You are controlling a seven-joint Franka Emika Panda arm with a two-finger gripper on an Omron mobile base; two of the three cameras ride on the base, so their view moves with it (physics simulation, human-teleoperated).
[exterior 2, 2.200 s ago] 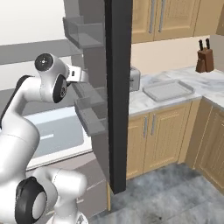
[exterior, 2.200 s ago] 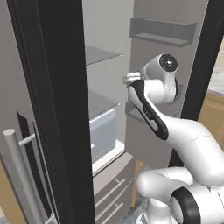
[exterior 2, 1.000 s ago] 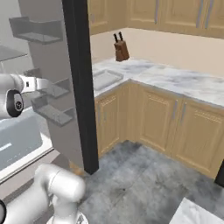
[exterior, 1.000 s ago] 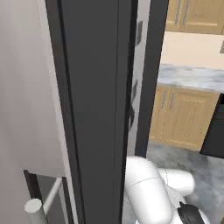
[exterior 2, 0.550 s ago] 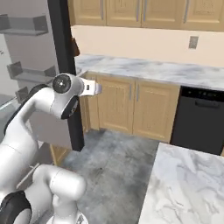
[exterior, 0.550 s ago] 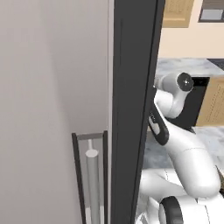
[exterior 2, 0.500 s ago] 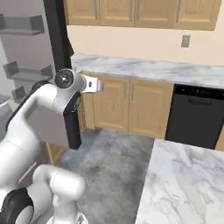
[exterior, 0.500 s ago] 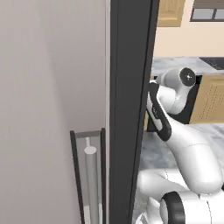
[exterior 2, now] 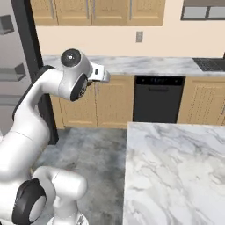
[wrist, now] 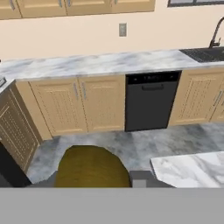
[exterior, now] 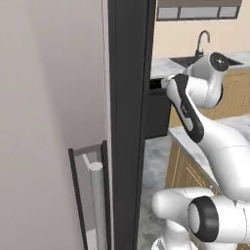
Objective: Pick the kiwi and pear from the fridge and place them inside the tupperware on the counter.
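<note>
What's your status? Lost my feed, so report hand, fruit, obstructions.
Hand shut on brownish fruit, pear or kiwi unclear. Facing counter and dishwasher. Island corner low ahead, to one side.

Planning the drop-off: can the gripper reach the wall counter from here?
Probably not yet: the gripper, shut on what looks like the pear, sits across open floor from the counter. Nothing blocks the way.
</note>
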